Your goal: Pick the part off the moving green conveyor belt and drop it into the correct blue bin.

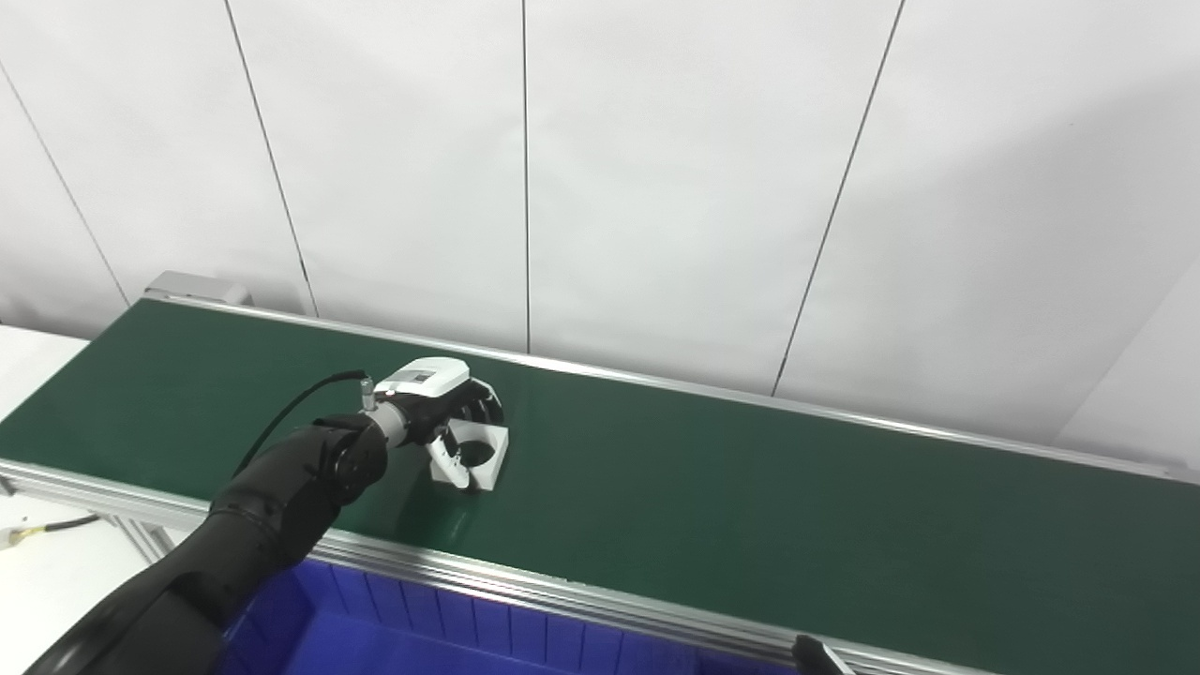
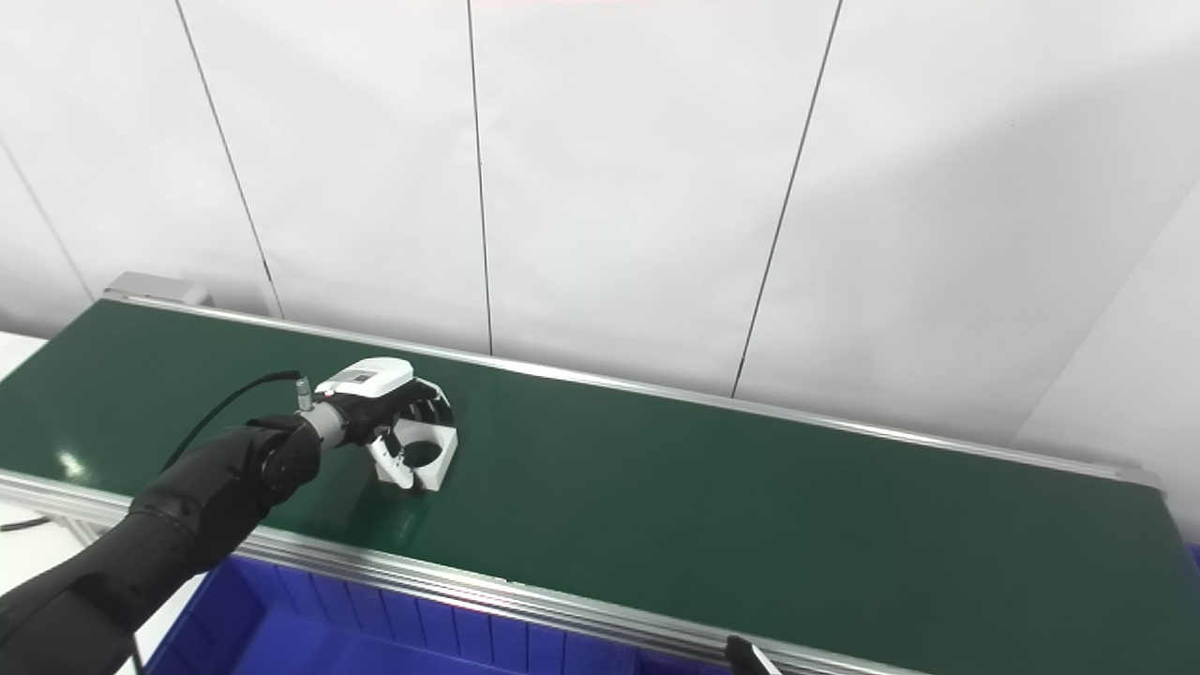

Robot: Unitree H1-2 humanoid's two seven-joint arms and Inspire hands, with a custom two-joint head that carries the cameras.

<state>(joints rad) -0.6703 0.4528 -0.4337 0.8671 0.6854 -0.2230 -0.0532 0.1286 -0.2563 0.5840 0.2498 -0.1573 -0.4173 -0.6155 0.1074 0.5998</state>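
A white block-shaped part with a round hole (image 1: 480,452) rests on the green conveyor belt (image 1: 750,506), left of the middle. My left hand (image 1: 441,412) reaches over the belt's near edge and sits on the part. Its thumb (image 1: 448,461) is against the part's near left side and its dark fingers (image 1: 485,405) wrap the far side, so the hand is closed around the part. The part also shows in the right eye view (image 2: 427,457). Only a dark tip of my right hand (image 1: 814,654) shows at the bottom edge.
A blue bin (image 1: 422,628) with ribbed walls stands below the belt's near aluminium rail (image 1: 562,591). A white panelled wall runs behind the belt. A white table surface with a cable (image 1: 37,534) lies at the far left.
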